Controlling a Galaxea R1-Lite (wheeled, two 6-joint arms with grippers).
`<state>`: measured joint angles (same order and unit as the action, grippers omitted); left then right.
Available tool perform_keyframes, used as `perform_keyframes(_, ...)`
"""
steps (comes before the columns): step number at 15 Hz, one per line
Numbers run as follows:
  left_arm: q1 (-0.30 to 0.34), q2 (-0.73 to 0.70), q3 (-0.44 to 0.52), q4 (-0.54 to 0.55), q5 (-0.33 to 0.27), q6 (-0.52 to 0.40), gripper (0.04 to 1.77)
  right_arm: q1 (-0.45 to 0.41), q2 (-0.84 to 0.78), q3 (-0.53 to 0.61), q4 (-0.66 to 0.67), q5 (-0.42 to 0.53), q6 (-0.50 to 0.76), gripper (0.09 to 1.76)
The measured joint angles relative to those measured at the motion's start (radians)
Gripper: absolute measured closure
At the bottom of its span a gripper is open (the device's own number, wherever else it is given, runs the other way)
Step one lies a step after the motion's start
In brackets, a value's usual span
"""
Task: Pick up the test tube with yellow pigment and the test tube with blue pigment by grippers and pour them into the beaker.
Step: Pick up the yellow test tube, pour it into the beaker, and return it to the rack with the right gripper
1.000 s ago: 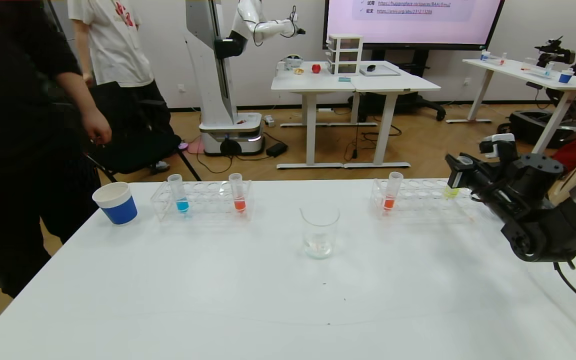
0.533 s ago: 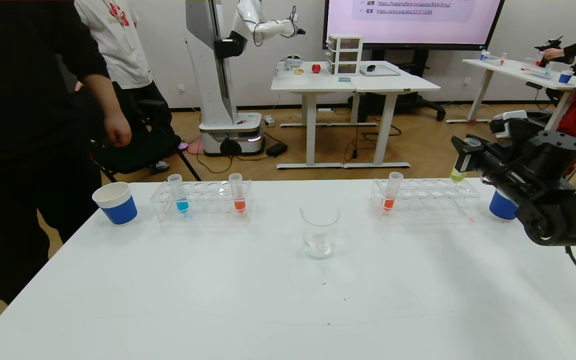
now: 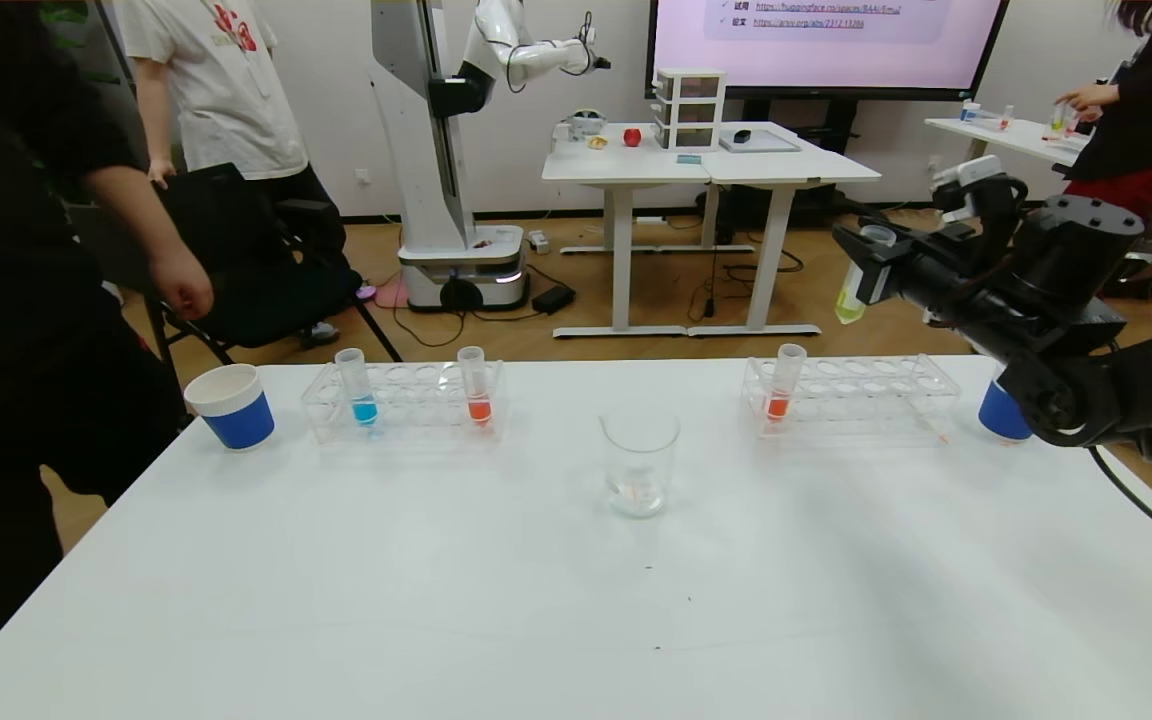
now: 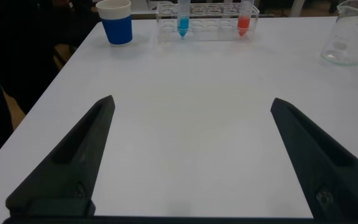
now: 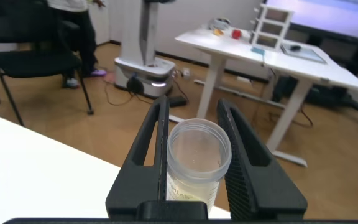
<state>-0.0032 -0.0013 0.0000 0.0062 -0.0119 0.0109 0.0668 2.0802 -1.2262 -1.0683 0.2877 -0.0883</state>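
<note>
Right hand [image 3: 871,275] gripping yellow tube [image 3: 854,290], aloft

The head camera looks forward and down over the whole white bench [image 3: 496,600] toward its far edge. The left wrist camera sits low near the bench's near-left part, facing the same far edge — both views share the beaker [image 3: 640,463]. The right wrist camera, raised past the far-right corner, faces the room — very close to the test tube with yellow pigment [image 5: 197,163].

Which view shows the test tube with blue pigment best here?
The left wrist view: the test tube with blue pigment stands unobstructed in its rack, seen past the open left gripper. The head view shows it too, smaller. The right wrist view misses it.
</note>
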Motion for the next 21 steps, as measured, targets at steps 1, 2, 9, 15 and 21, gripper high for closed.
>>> perform_keyframes(1,0.000,0.000,0.000,0.000,0.000,0.000,0.06,0.034,-0.002,-0.023,0.002,0.021,-0.039,1.32)
perform_keyframes(2,0.000,0.000,0.000,0.000,0.000,0.000,0.06,0.067,-0.001,-0.041,0.003,0.056,-0.083,1.32)
perform_keyframes(9,0.000,0.000,0.000,0.000,0.000,0.000,0.06,0.259,0.058,-0.076,-0.017,0.245,-0.370,1.32)
perform_keyframes(15,0.000,0.000,0.000,0.000,0.000,0.000,0.06,0.265,0.117,-0.043,-0.063,0.388,-0.656,1.32)
perform_keyframes(21,0.000,0.000,0.000,0.000,0.000,0.000,0.06,0.289,0.146,0.009,-0.083,0.440,-0.925,1.32)
